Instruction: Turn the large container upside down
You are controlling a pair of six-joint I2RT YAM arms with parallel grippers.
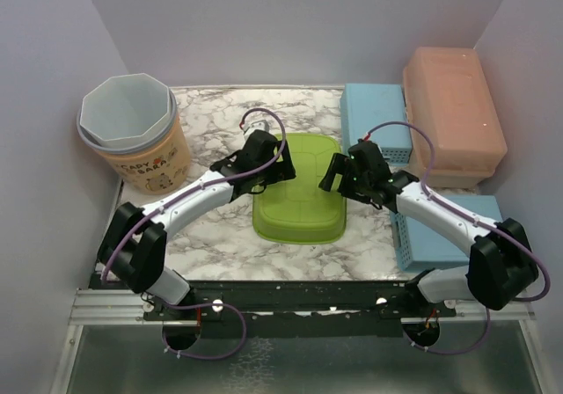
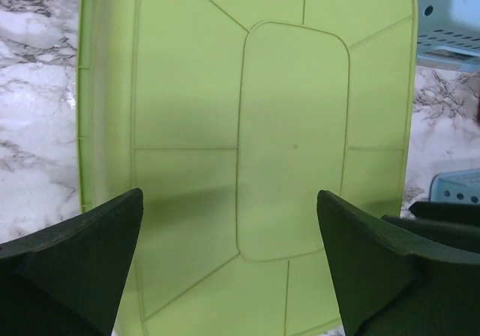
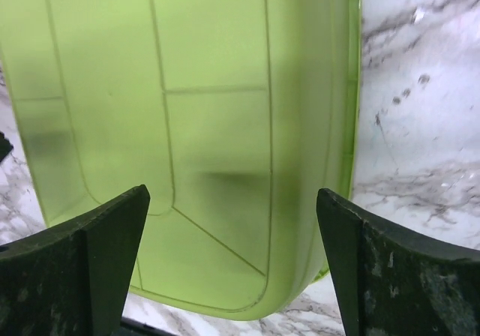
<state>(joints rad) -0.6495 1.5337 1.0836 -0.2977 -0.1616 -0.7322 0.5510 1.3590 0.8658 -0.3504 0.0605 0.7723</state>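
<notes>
Lying bottom-up at the middle of the bench (image 1: pixel 211 236), the large green container (image 1: pixel 299 192) has the left fingers (image 2: pixel 75 261) over its left edge and the right fingers (image 3: pixel 82 276) over its right edge, both pairs spread wide, gripping nothing.

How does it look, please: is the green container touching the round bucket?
Apart. The top external view shows bare marble table between the green container and the round bucket.
</notes>
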